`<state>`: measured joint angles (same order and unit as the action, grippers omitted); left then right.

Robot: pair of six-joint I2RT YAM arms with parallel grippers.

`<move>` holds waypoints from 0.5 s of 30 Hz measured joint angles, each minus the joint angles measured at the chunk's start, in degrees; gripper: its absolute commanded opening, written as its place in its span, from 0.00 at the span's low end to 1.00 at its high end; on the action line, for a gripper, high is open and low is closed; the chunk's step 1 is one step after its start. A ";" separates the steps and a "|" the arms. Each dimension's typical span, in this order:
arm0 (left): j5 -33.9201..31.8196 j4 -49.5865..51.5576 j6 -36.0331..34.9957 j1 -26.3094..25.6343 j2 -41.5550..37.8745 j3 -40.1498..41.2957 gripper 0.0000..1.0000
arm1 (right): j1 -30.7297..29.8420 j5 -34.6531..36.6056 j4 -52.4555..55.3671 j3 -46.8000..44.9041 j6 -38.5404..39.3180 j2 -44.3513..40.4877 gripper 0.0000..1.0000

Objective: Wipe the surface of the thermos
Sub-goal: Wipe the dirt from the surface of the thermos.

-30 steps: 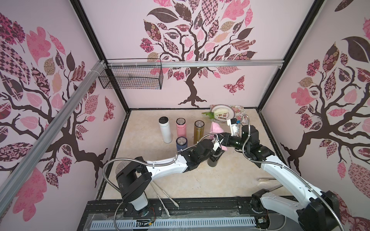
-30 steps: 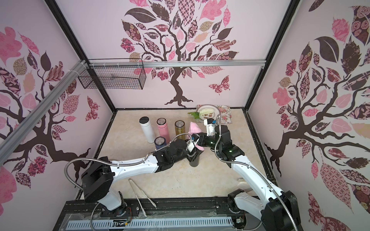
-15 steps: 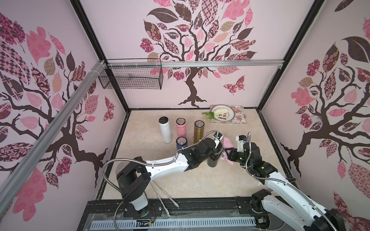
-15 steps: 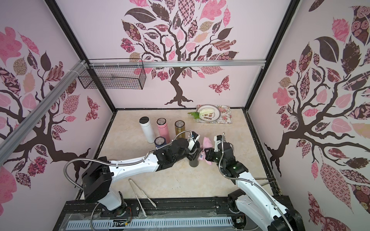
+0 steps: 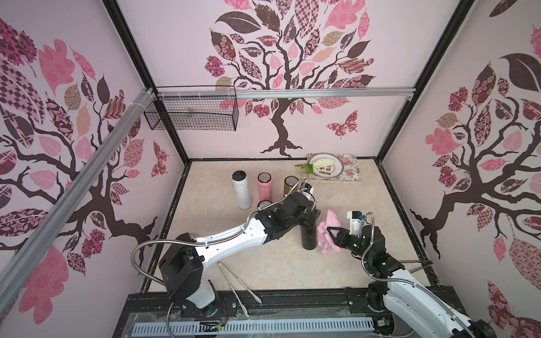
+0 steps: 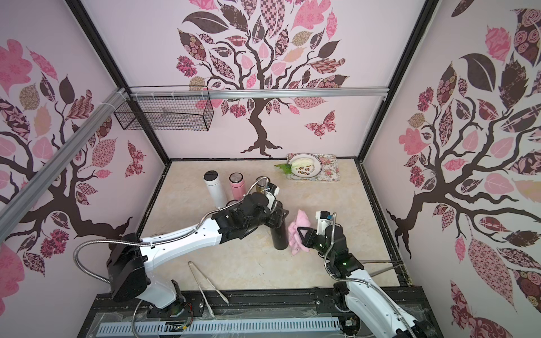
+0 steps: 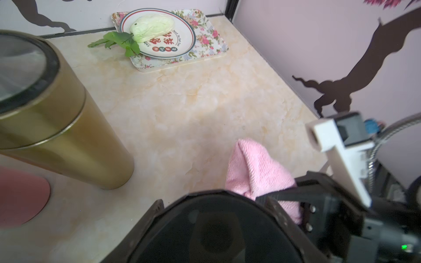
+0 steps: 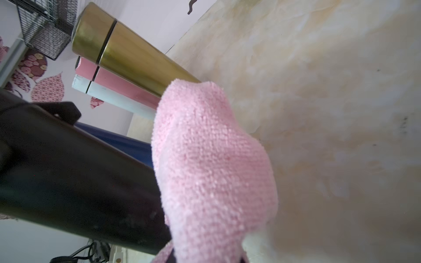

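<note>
- The right gripper (image 5: 330,234), clenched on a pink cloth (image 5: 324,238), has slid from the top of the black thermos (image 5: 308,238) down its 3 o'clock side.
- The left gripper (image 5: 312,218) clasps the thermos top, steadying it upright mid-table (image 5: 234,263).
- Wiping is under way; the next stroke likely needs an unwiped side.

1. Plate (image 7: 185,30), face, seen in the left wrist view: two large red Chinese characters, too soft to read with certainty.
2. Same plate, below these: a row of four small red and dark blue-green discs, each bearing one pale character. None is legible.
3. Same plate, inside the rim: a curved line of tiny dark Latin lettering, too small to read.
</note>
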<state>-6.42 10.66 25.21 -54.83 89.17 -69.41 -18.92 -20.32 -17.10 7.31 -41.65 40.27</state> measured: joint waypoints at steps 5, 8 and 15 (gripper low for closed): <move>2.45 -2.91 4.28 2.64 -2.01 0.00 0.00 | 0.00 -3.96 -8.15 -3.13 -3.17 0.48 0.00; 2.60 -4.02 5.53 2.73 -3.17 0.42 0.00 | 0.17 -4.22 -10.16 -3.10 -3.63 -0.44 0.00; 1.49 -7.61 8.52 2.82 -8.55 4.42 0.00 | 0.52 -2.01 -10.86 -3.08 -4.98 0.44 0.00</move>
<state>-4.93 3.05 33.74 -52.01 80.62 -64.99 -18.39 -22.33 -27.97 4.23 -46.63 40.71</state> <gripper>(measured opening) 0.642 0.115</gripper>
